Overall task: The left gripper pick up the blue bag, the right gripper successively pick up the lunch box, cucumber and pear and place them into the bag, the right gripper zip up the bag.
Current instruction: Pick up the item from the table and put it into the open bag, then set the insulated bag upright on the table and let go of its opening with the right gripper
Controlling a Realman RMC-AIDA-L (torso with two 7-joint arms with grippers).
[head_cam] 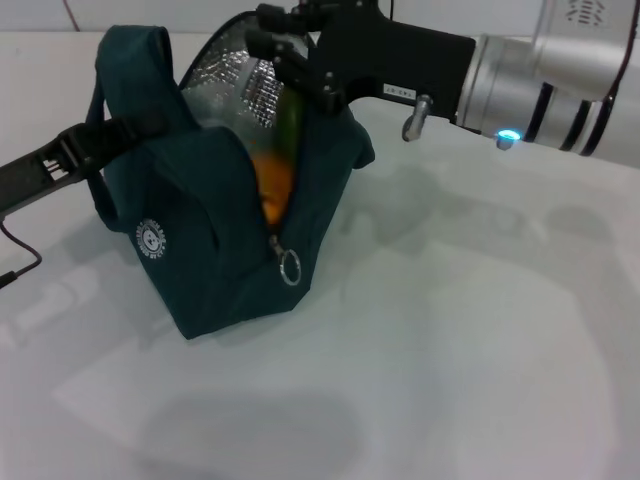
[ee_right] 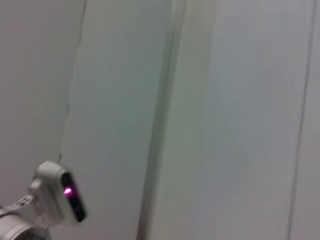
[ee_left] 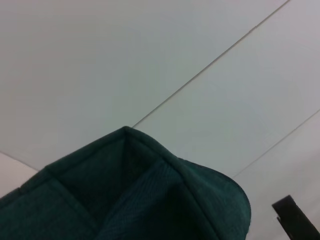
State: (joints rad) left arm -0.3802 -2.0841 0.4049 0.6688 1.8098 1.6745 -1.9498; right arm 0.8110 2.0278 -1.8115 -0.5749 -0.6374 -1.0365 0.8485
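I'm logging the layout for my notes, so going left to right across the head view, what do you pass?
left gripper on the bag's handle → blue bag → ring zip pull → right gripper at the bag's open top → right arm

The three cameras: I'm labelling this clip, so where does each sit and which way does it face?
Head view: high, looking down at the blue bag on the table; left gripper at its handle, right gripper at its open top.
Left wrist view: beside the bag's fabric, facing a pale wall; shares the bag with the head view.
Right wrist view: faces pale panels; no fingers visible.
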